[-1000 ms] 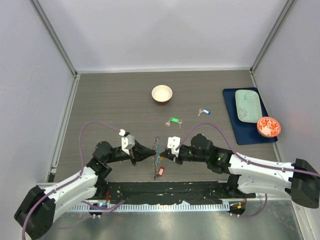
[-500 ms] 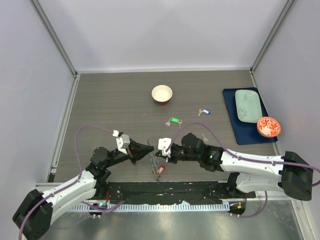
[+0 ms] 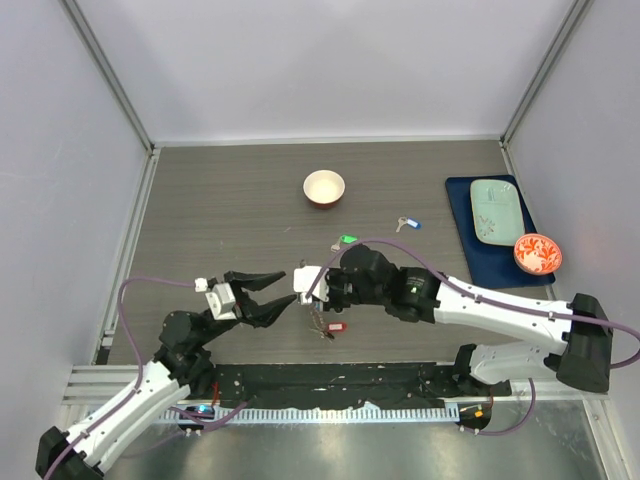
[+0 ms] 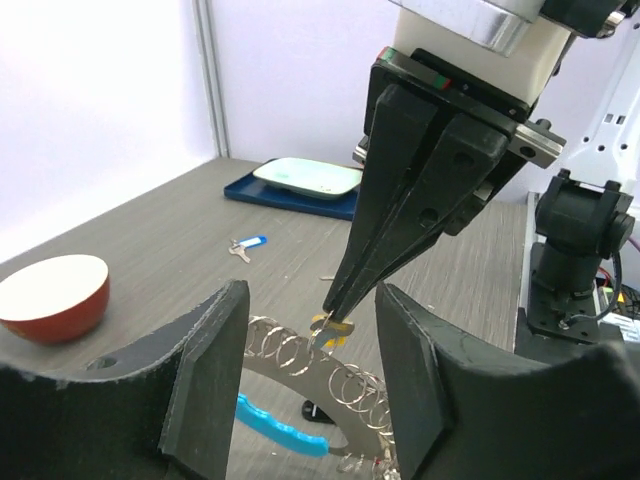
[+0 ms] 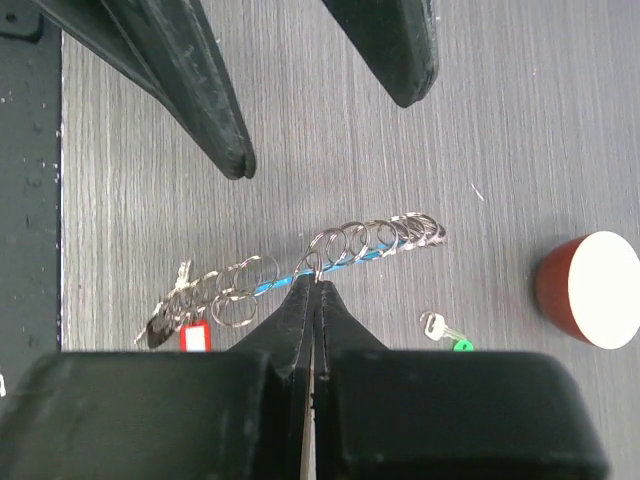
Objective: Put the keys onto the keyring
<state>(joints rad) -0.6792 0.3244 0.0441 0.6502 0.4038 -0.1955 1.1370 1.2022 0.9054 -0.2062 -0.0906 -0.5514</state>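
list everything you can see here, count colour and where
keyring: 1, silvery loops with a blue tag, hanging from the right gripper, front centre
red-tagged key: 1, in a cluster at the keyring's end; the rest of the cluster is unclear
green-tagged key: 1, silver and green, loose, table centre
blue-tagged key: 1, silver and blue, loose, right of centre
bowl: 1, red outside, white inside, far centre
tray: 1, dark blue, right side
plate: 1, pale green, on the tray
small bowl: 1, red patterned, tray's near right edge
table: 1, grey-brown
left gripper: 1, black, open beside the keyring
right gripper: 1, black, shut on the keyring
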